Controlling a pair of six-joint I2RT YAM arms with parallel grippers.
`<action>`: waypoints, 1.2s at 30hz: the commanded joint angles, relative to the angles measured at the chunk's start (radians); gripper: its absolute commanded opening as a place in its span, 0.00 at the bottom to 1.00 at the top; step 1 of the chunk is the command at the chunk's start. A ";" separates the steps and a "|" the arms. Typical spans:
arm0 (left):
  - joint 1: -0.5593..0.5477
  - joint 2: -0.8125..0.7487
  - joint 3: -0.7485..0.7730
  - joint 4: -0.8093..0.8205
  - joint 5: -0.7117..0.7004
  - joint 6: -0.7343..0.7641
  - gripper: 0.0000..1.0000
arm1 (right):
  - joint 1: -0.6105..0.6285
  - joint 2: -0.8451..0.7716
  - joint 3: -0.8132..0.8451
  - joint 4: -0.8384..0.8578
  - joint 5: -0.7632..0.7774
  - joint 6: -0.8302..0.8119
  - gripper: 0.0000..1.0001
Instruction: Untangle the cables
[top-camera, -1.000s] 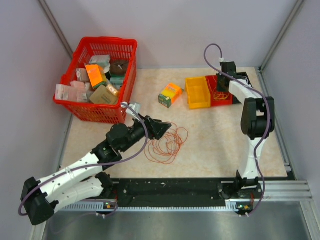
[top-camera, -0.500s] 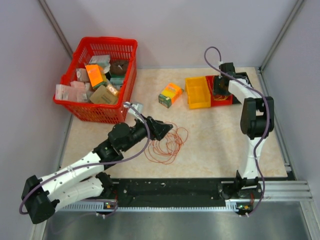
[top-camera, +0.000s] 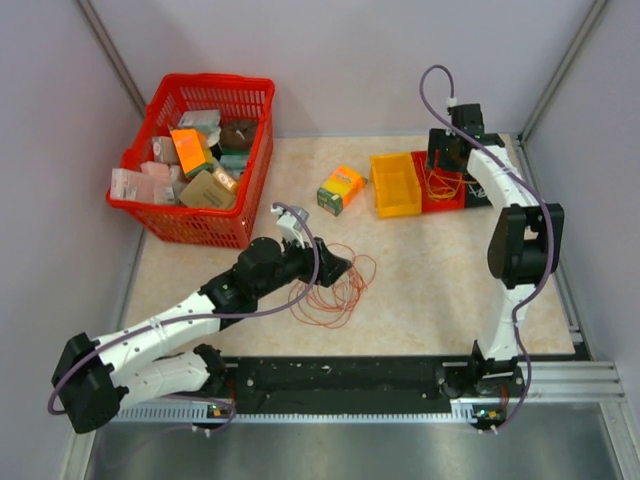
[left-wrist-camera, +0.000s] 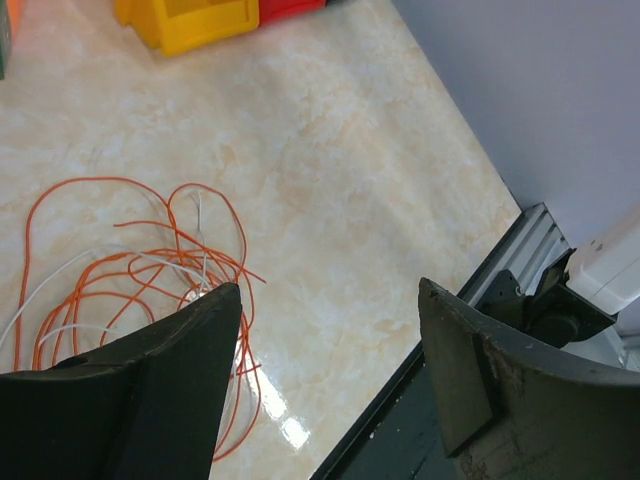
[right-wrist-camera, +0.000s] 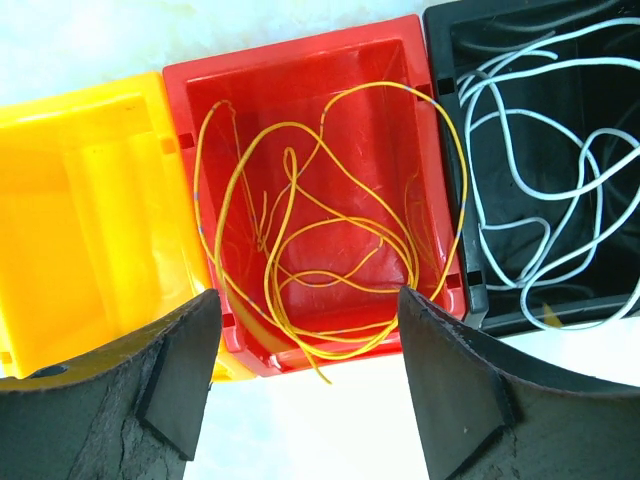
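We've got the left tool (left-wrist-camera: 325, 390) spread apart over the orange/white cables (left-wrist-camera: 130, 270), lower left of its view on the tabletop (left-wrist-camera: 380, 180), prob lining up a pick. The right tool (right-wrist-camera: 300, 400), also apart, hovers above the red bin (right-wrist-camera: 380, 55) w/ yellow wire (right-wrist-camera: 320, 230) inside.

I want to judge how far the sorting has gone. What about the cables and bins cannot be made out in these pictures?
Left wrist: the orange and white cables run behind a finger of the left gripper and off the left edge.
Top external: those strands are too thin to tell which lies over which.
Right wrist: the black bin is cut by the right edge, so its white cable is not whole.
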 joint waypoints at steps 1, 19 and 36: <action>0.005 0.004 0.027 -0.008 0.033 0.021 0.75 | -0.008 0.002 0.071 -0.038 -0.005 -0.014 0.71; 0.009 0.111 0.100 -0.127 0.009 0.019 0.73 | -0.008 -0.217 -0.113 -0.017 0.013 0.219 0.65; 0.052 0.261 0.102 -0.141 -0.016 -0.047 0.67 | 0.374 -0.625 -0.792 0.334 -0.494 0.337 0.55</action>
